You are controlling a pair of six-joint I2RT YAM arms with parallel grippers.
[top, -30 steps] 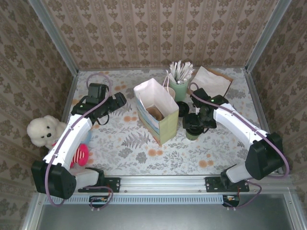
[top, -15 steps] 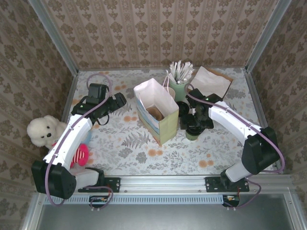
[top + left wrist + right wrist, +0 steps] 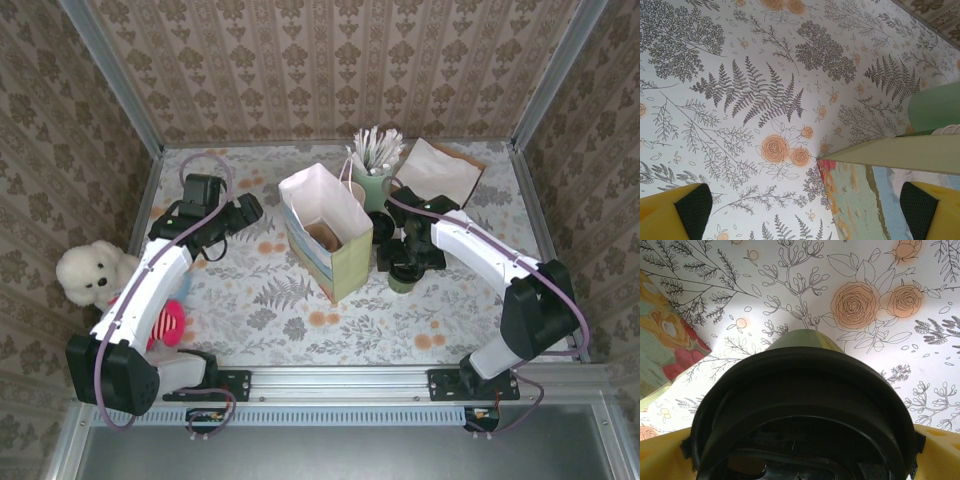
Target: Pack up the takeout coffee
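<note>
- Judged to be at the grasp step, with the right gripper (image 3: 405, 260) open around the takeout coffee (image 3: 403, 282), fingers (image 3: 660, 455) at both sides of its black lid (image 3: 805, 400).
- Seemingly standing on the counter (image 3: 280, 320), just at 3 o'clock of the open paper bag (image 3: 322, 236), at 6 o'clock of the cup of white sticks (image 3: 372, 185).
- Next, probably: close on the lid, lift straight up above the bag rim, then carry toward 9 o'clock and lower inside, kept upright.
- With the left gripper (image 3: 805, 205) released, holding nothing, near the bag's corner.

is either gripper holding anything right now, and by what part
The right gripper is open around the black lid of the takeout coffee, not holding it yet. The left gripper is open and empty.
</note>
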